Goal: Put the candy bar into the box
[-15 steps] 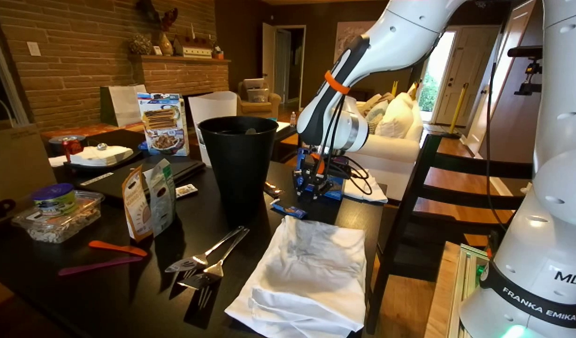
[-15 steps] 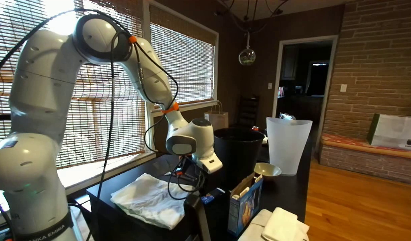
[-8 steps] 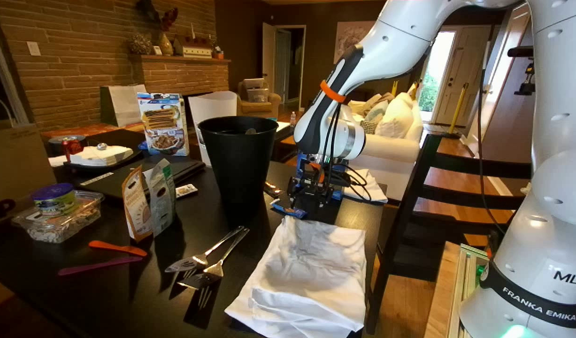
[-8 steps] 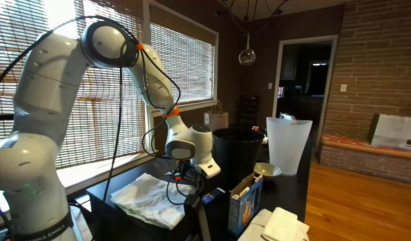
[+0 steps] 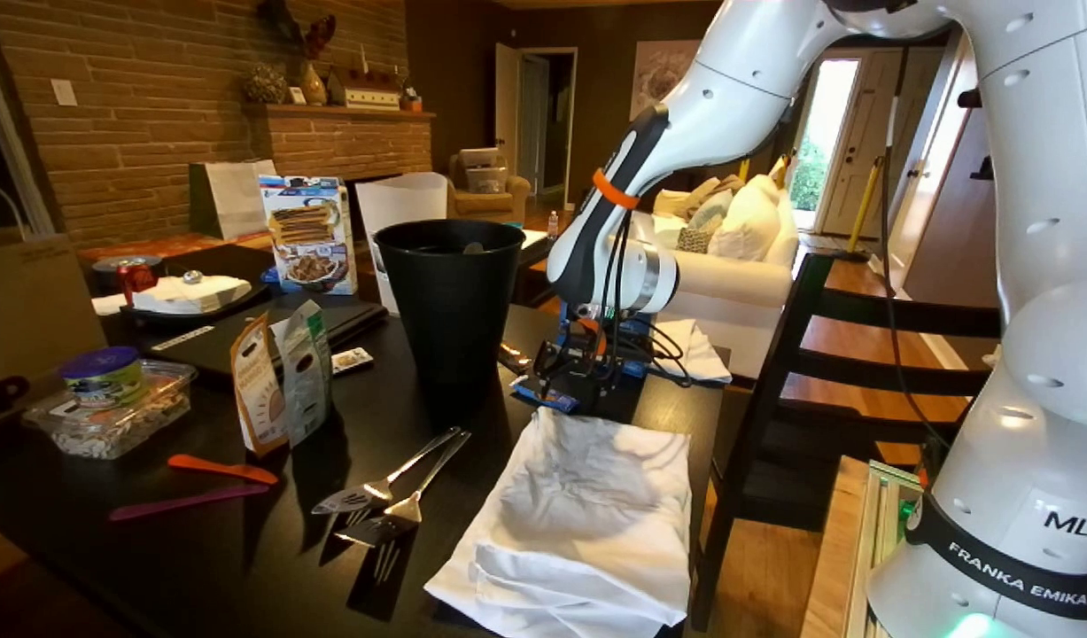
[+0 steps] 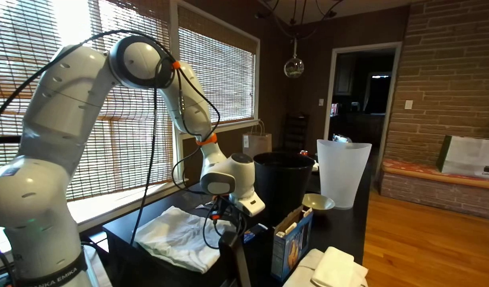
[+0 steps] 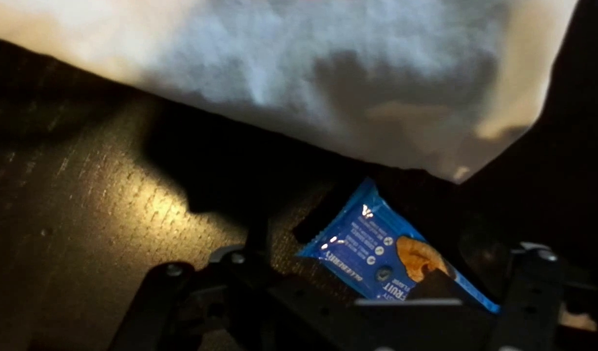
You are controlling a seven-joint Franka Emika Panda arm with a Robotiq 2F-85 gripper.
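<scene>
While the robot's gripper hangs low over a dark table, its two fingers spread wide apart, the blue-wrapped candy bar lies flat on the table, showing between them in the wrist view, near a folded white cloth. In an exterior view, the small blue box stands upright, top open, near the bar and a tall black bin.
</scene>
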